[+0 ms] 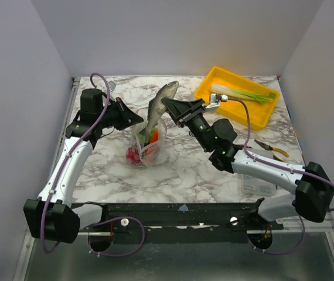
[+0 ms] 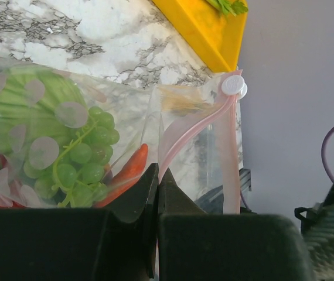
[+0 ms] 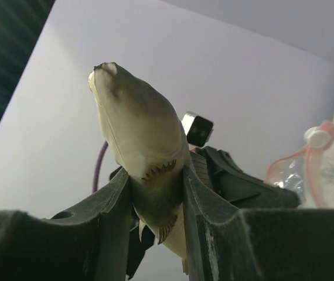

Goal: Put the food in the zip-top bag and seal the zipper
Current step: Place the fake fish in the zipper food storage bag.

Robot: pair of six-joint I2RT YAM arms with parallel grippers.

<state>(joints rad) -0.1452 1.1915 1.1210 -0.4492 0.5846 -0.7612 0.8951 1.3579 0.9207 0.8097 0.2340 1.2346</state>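
1. Zip-top bag [image 1: 150,146]: light, floppy film standing mid-table, mouth up, holding grapes [image 2: 85,155] and a carrot [image 2: 129,170]. The left gripper [image 2: 157,175] is pressed together on its rim beside the zipper.
2. Toy fish [image 3: 137,134]: stiff, smooth, probably light. The right gripper [image 3: 155,193] pinches its body, head up, tail at the bag mouth.
3. Leek [image 1: 246,95]: lies in the yellow tray [image 1: 205,79], well apart; best taken mid-stalk.
4. Zipper [image 2: 190,132]: thin pink strip; its white slider [image 2: 233,86] looks the natural hold for sealing.

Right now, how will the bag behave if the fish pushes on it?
Probably floppy: the zip-top bag film wrinkles and drapes over the grapes. It likely sags or tips if released, since only the left hand pinches it at the zipper. The fish looks stiff, so it may poke the film.
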